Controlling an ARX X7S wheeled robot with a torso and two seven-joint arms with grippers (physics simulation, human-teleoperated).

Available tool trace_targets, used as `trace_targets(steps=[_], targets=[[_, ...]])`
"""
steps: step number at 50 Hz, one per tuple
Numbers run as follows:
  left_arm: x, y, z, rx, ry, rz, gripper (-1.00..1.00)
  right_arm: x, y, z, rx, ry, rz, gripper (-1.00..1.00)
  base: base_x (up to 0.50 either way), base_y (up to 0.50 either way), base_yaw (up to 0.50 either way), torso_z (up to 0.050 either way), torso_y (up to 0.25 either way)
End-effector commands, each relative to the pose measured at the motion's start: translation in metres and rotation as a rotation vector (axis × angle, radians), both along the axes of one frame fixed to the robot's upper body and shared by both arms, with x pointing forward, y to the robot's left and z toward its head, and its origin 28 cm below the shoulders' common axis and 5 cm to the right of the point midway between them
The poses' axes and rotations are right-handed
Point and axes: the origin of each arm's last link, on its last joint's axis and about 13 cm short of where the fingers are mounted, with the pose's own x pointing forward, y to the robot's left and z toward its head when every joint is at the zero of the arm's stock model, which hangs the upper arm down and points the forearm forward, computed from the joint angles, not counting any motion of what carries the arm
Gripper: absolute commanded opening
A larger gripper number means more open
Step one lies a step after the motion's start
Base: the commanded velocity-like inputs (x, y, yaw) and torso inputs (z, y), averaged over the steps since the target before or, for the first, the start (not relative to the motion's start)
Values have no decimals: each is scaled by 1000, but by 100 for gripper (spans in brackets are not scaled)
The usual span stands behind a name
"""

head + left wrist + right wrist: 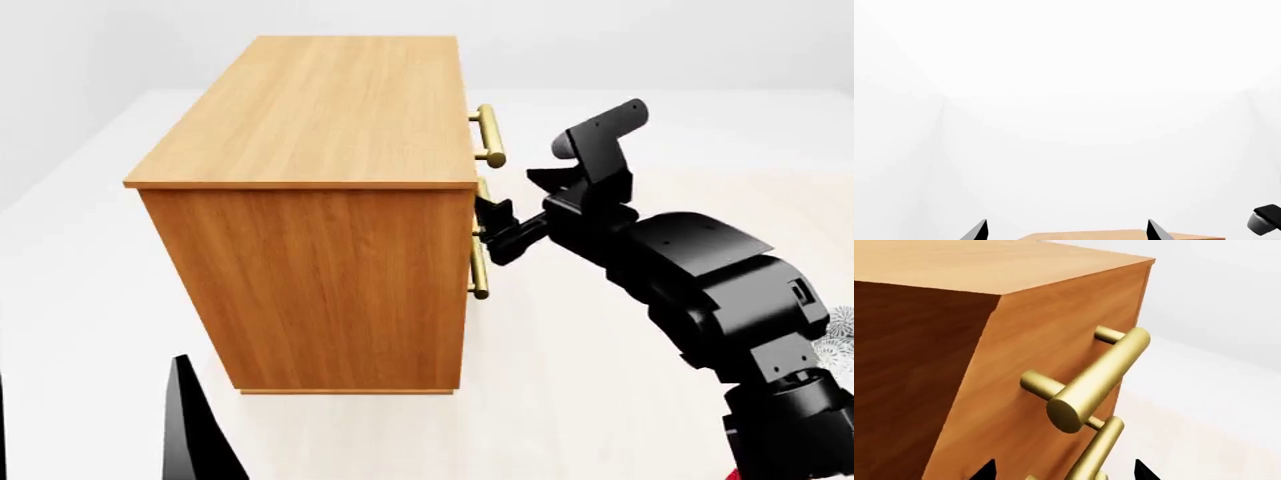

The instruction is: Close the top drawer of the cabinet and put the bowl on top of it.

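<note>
The cabinet (314,250) stands side-on in the head view, its flat top bare. The top drawer (1054,330) sits flush with the cabinet's front, and its brass handle (1097,377) sticks out. My right gripper (1064,472) is open at the drawer fronts, just below that handle. Its fingertips straddle the second drawer's handle (1102,445) without closing on it. In the head view this gripper (497,235) is against the front at mid height. My left gripper (1067,231) is open and empty above a wooden edge (1114,236). Only a speckled sliver of the bowl (841,335) shows behind my right arm.
White floor surrounds the cabinet on all sides. One grey-black finger of the left gripper (194,430) rises at the lower left of the head view. My right arm (694,280) crosses the space to the right of the drawer fronts.
</note>
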Motion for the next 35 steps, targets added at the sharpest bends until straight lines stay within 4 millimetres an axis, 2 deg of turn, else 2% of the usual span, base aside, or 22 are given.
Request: trace_targets(steps=[1,12,26,35], targets=[[3,2,-4,17,5,14,100,0,-19,-4,93,22,-89,100,0,0,0,0,0],[3,2,-4,19,4,15,100,-7,-33,2,94,8,-167,100,0,0,0,0,0],[3,1,-5,19,7,12,100,-6,-46,12,65,6,-286,100,0,0,0,0,0],[2,1,-5,19,7,13,100,-5,-59,18,-55,5,-406,100,0,0,0,0,0]])
